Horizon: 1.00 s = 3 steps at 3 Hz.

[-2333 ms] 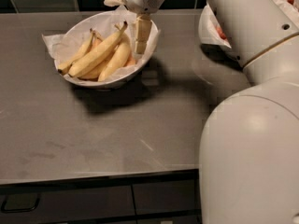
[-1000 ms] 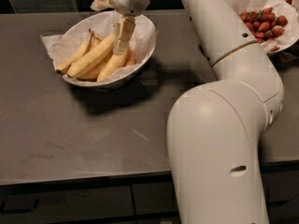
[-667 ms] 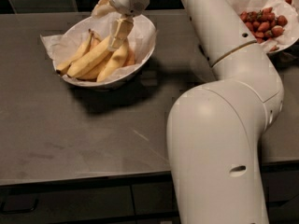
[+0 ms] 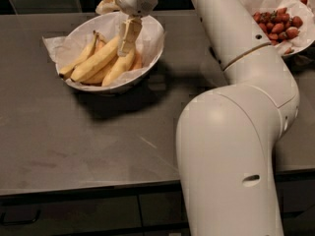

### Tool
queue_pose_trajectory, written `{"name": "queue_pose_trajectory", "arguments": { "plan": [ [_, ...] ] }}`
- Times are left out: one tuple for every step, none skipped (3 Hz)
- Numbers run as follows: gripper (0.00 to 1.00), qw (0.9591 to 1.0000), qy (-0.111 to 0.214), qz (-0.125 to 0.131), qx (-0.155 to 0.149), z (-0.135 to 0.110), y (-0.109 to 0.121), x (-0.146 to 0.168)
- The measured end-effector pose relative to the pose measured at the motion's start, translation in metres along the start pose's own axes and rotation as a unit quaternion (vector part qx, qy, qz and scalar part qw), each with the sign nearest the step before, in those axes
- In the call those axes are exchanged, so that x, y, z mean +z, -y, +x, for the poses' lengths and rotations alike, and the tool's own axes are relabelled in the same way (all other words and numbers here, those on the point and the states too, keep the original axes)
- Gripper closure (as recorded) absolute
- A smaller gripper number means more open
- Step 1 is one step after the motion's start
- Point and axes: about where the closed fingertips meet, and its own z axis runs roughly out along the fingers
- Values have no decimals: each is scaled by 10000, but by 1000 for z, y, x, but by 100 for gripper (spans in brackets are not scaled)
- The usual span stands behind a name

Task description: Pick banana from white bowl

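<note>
The white bowl [image 4: 150, 61], lined with crinkled white paper [image 4: 52, 44], sits at the back left of the grey counter. It holds several yellow bananas. The longest, fairly straight banana [image 4: 96, 62] lies slantwise across the pile, its upper end under my gripper. My gripper [image 4: 126, 42] points down into the bowl from the back and rests at that banana's upper end. My white arm reaches in from the right and fills the right side of the view.
A second white bowl [image 4: 297, 49] with red strawberries [image 4: 276, 24] stands at the back right, partly behind my arm. The grey counter [image 4: 88, 141] runs to a front edge low in the view, with dark drawers below.
My gripper has moved left from the bowl's right side to over the bananas and come down onto the long banana. The arm has swung with it, uncovering the strawberry bowl. The bananas have not visibly moved.
</note>
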Motion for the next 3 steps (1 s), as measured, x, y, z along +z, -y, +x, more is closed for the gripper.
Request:
{"name": "queue_pose_trajectory", "arguments": {
  "plan": [
    [19, 10000, 6, -20, 27, 0, 1, 6],
    [29, 10000, 35, -29, 39, 2, 4, 14],
    [27, 9999, 76, -60, 97, 5, 4, 22]
  ]
}}
